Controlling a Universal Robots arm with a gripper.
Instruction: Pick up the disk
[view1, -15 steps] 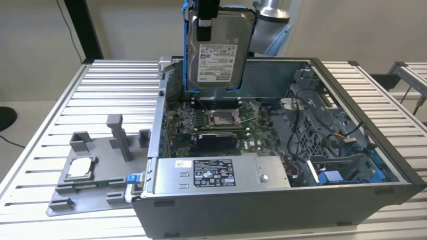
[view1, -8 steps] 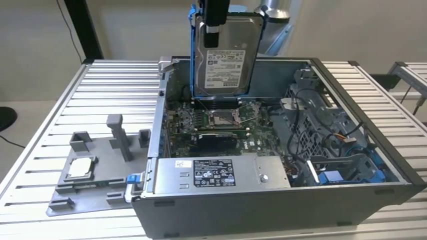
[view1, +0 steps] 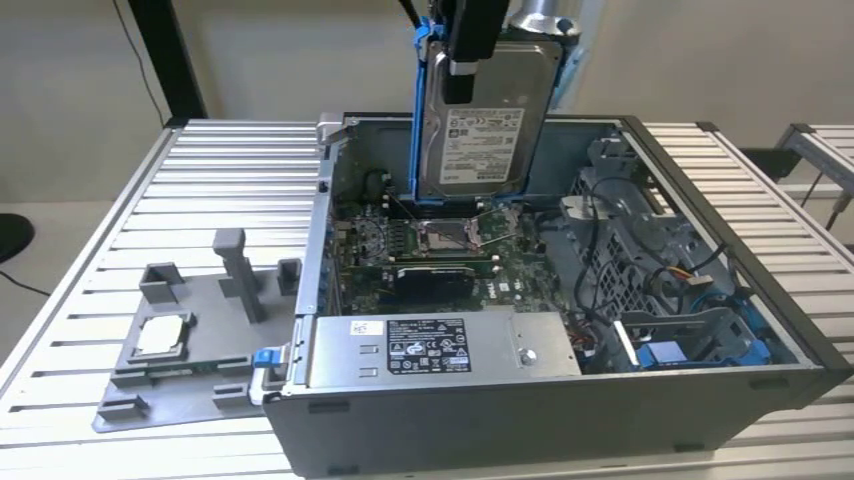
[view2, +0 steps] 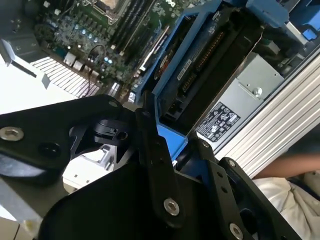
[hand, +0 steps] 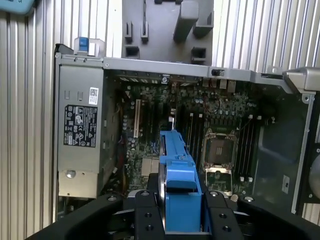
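The disk (view1: 487, 130), a silver drive with a white label clipped in a blue frame, hangs upright above the open computer case (view1: 534, 410). My gripper (view1: 470, 40) is shut on its top edge, one black finger lying over the upper part of the metal face. In both wrist views the black fingers clamp the blue frame from either side: in the first wrist view my gripper (hand: 180, 216) holds the disk (hand: 176, 172) above the motherboard (hand: 200, 125), and in the second wrist view my gripper (view2: 182, 150) holds the disk (view2: 200, 65), its connector edge pointing up at the camera.
Inside the case lie the motherboard (view1: 441, 250), a long grey box (view1: 447, 345) with a black-and-white label, and blue drive bays (view1: 694, 345). A grey fixture plate (view1: 200, 390) on the exterior view's left holds a small square chip (view1: 160, 335). A person's sleeve (view2: 287, 197) is beside the table.
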